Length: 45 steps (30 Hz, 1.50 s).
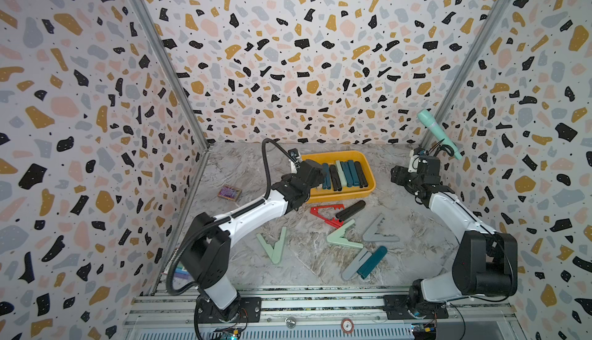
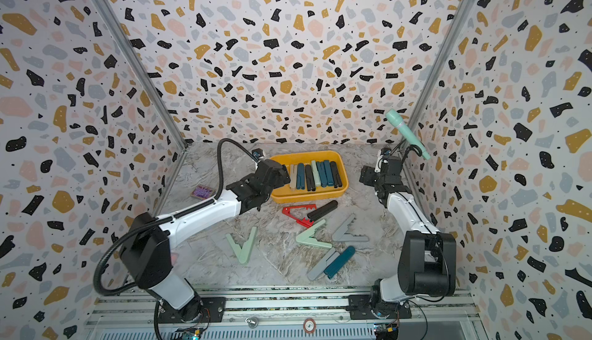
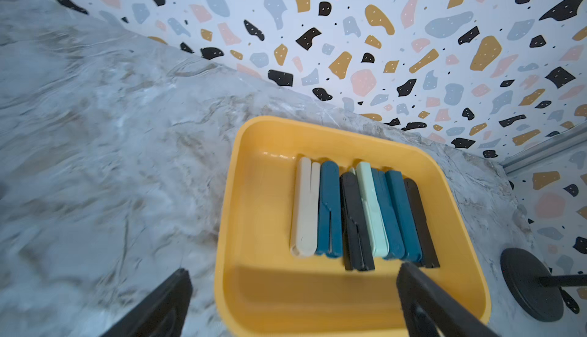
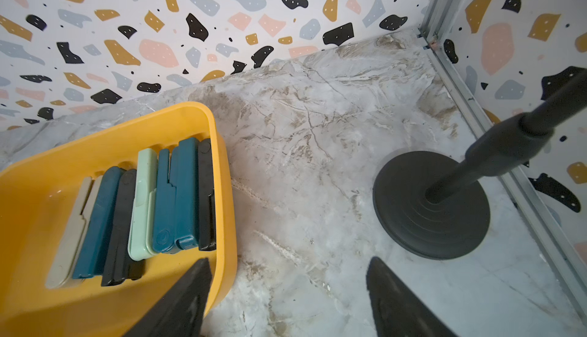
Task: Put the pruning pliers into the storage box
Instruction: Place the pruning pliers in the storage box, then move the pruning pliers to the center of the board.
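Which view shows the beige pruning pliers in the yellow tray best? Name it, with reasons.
Left wrist: the beige pliers lie whole and close, at the row's end in the yellow tray. The right wrist view shows them obliquely, near the picture's edge; in a top view they are small and distant.

The marble table [image 1: 243, 168] bears the box [image 1: 339, 195]. Robot-side of the box lie red pliers [image 1: 315, 210], black pliers [image 1: 350, 210], two mint pliers [image 1: 277, 256] [image 1: 336, 239], two grey pliers [image 1: 371, 235] [image 1: 354, 264] and teal pliers [image 1: 373, 260]. Left of the box is a card box [image 1: 229, 192]; right of it, a stand base [image 4: 430, 218].
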Each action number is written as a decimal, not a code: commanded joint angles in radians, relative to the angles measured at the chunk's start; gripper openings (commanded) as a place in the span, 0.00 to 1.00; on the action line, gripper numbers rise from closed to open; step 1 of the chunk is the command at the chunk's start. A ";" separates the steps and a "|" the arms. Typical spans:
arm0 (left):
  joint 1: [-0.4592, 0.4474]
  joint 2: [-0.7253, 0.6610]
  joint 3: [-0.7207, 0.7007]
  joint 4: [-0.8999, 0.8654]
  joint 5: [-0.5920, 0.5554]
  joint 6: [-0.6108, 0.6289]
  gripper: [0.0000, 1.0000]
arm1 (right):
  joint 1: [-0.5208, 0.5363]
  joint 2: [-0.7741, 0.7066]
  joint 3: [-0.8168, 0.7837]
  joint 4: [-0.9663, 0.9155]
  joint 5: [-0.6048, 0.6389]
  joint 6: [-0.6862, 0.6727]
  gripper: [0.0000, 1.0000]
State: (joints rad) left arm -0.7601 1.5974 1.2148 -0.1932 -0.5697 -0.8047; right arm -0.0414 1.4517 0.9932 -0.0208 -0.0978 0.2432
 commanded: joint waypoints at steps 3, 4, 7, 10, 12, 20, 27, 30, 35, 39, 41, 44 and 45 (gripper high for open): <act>-0.095 -0.143 -0.251 -0.259 -0.117 -0.323 1.00 | -0.005 -0.041 0.002 0.021 0.006 0.019 0.79; -0.115 -0.170 -0.297 -0.278 -0.108 -0.387 1.00 | -0.005 -0.041 0.001 0.026 0.004 0.022 0.79; -0.159 -0.216 -0.398 -0.336 -0.106 -0.516 0.99 | -0.005 -0.036 0.002 0.039 -0.005 0.022 0.80; -0.160 -0.225 -0.461 -0.376 -0.089 -0.554 1.00 | -0.005 -0.026 0.008 0.035 -0.003 0.011 0.80; -0.159 -0.226 -0.491 -0.379 -0.072 -0.547 0.99 | -0.005 -0.020 0.012 0.027 0.001 0.007 0.80; -0.159 -0.238 -0.546 -0.400 -0.013 -0.565 1.00 | -0.005 -0.014 0.010 0.024 0.007 0.005 0.80; -0.158 -0.259 -0.615 -0.277 0.033 -0.552 0.99 | -0.005 -0.004 0.019 0.019 0.002 0.007 0.80; -0.156 -0.225 -0.596 -0.254 0.044 -0.495 1.00 | -0.005 -0.005 0.018 0.020 0.009 0.006 0.80; -0.138 -0.174 -0.587 -0.213 0.087 -0.429 0.99 | -0.005 -0.010 0.018 0.017 0.011 0.007 0.80; -0.123 -0.178 -0.608 -0.191 0.095 -0.410 1.00 | -0.005 -0.016 0.017 0.016 0.015 0.007 0.80; -0.112 -0.178 -0.615 -0.177 0.099 -0.390 0.99 | -0.005 -0.017 0.015 0.015 0.015 0.010 0.80; -0.099 -0.171 -0.620 -0.163 0.102 -0.367 0.96 | -0.005 -0.017 0.009 0.016 0.011 0.013 0.80; -0.094 -0.168 -0.620 -0.160 0.101 -0.359 0.95 | -0.004 -0.017 0.009 0.016 0.011 0.013 0.80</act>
State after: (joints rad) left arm -0.8677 1.4223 0.6090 -0.3752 -0.4717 -1.2083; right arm -0.0422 1.4467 0.9932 -0.0025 -0.0933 0.2531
